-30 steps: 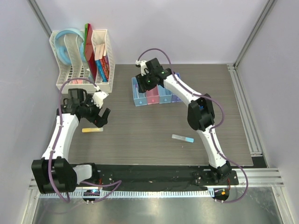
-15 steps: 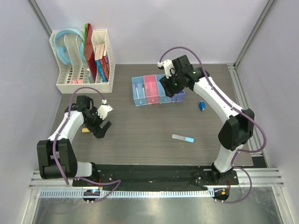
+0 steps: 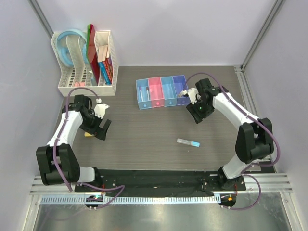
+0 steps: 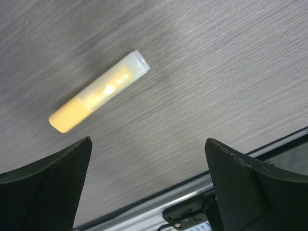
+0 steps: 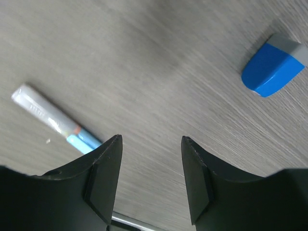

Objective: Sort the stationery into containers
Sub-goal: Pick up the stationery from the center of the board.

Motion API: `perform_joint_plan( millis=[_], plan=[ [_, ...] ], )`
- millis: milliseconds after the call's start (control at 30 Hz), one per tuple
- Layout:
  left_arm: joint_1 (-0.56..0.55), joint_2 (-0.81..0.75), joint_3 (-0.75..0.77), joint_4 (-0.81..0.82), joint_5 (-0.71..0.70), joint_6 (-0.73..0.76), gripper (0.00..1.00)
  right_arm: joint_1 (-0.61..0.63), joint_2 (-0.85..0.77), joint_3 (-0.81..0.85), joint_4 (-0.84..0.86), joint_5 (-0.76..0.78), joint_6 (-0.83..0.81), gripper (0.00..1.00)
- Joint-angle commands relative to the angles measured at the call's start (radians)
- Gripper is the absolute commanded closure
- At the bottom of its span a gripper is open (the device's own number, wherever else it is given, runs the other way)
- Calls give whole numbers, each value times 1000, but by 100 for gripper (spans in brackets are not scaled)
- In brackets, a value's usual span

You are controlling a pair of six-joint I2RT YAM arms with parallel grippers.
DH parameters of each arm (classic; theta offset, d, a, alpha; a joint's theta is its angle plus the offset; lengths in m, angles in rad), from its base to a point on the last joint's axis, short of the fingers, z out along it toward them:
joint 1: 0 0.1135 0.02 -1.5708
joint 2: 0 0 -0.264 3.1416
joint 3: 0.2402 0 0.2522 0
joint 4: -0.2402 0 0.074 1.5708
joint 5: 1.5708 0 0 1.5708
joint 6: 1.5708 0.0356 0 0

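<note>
The orange-yellow piece (image 4: 98, 91) lies flat on the table, just ahead of my open, empty left gripper (image 4: 148, 142). In the top view it peeks out (image 3: 87, 135) beside that gripper (image 3: 99, 129). My right gripper (image 5: 151, 139) is open and empty, low over bare table. The dark-blue block (image 5: 272, 70) lies to its upper right and the grey stick with a light-blue tip (image 5: 55, 120) to its left. The stick also shows in the top view (image 3: 188, 142), below the right gripper (image 3: 198, 114); the arm hides the block there. The four joined bins (image 3: 161, 98) stand at the back middle.
A white mesh rack (image 3: 62, 89) with books and folders stands at the back left. Metal rails run along the table's right edge (image 3: 252, 115) and its near edge (image 4: 192, 192). Grey walls close in the left, back and right sides.
My right arm has swung away from over the bins, right and toward the front, and now covers the dark-blue block in the top view. My left gripper has shifted slightly beside the orange-yellow piece.
</note>
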Motion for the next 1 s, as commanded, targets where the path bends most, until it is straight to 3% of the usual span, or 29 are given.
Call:
perform_joint_plan(
  millis=[0,333,967],
  plan=[
    [27,20,34,-104,-29,-81,0,38,-113,-41,-19,-8,-128,43],
    [27,112,12,-26,-127,-161,0,126,-246,-139,-52,-28,-185,43],
    [29,305,57,20,-61,-216,0,209,-271,-98,-50,-18,-161,43]
  ],
)
